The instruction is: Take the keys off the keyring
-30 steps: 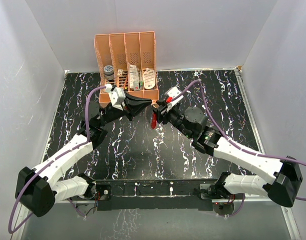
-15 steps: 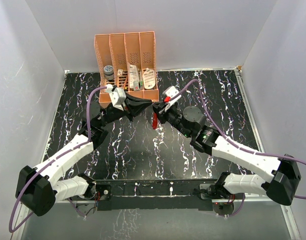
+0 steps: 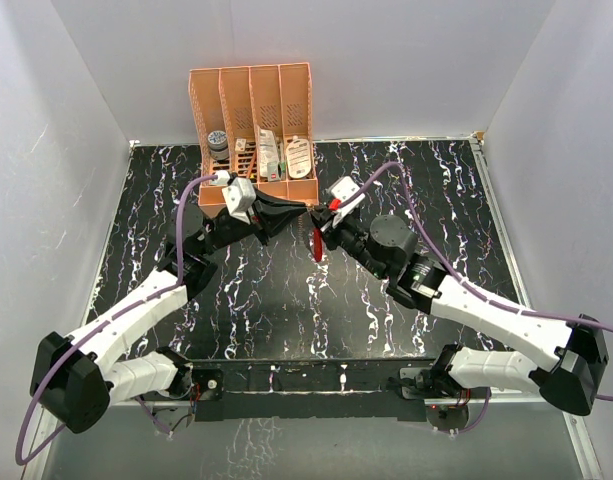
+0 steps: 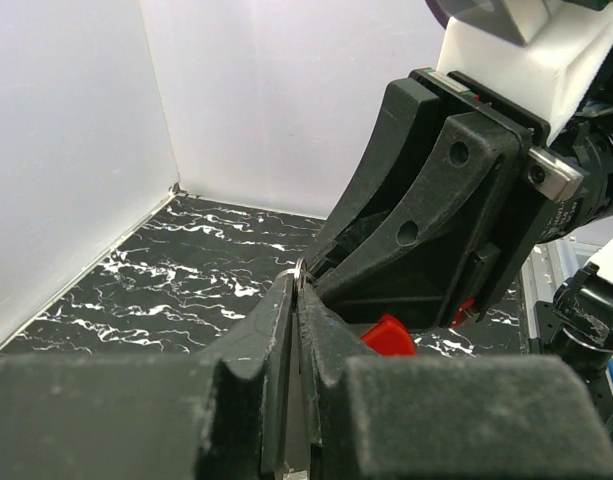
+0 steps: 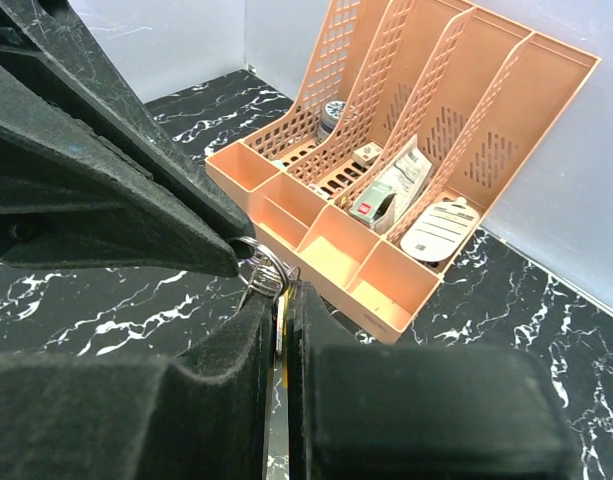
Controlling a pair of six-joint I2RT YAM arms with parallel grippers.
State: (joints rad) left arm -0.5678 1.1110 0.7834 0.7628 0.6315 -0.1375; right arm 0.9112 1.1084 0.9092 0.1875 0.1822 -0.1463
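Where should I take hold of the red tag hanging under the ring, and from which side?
Pinch the red tag across its flat faces, low on its body, coming from below the keyring. It hangs edge-on to the top camera, while the left gripper and right gripper are closed at the keyring above, so one would likely have to let go first.

black white-veined table — an orange rack stands at its far edge.

Left gripper and right gripper now meet slightly further right. Red tag of keyring hangs narrower, more edge-on.
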